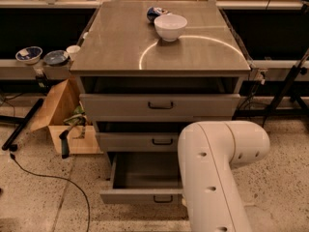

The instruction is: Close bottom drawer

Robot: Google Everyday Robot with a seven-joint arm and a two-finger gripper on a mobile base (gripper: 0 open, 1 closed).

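Hand of the robot is not caught by the camera, so its state cannot be told; only the white arm (212, 178) is seen, filling the foreground at 5 o'clock and rising from the lower edge.

At 6 o'clock the bottom drawer (140, 196) is found, the lowest tier of the bench (120, 47). It is pulled well out toward the camera, and its plain grey interior is exposed. A small dark pull handle (162, 199) is set in its flat front, and the right end of that front is covered by the arm.

Directly above it, toward 12 o'clock, the middle drawer (135, 141) and then the top drawer (159, 105) are stacked, each drawn out less far, with a dark gap seen above each front.

On the bench top, at 12 o'clock, a white bowl (170, 26) is placed upright, and a blue patterned piece (154, 12) is seen just behind it.

At 9 o'clock of the bench an open cardboard box (58, 110) is set on the speckled floor (38, 207), and a dark cable (48, 175) is trailed across the floor at 8 o'clock. At 10 o'clock two dishes (28, 53) and a small white cup (73, 50) are kept on a side ledge
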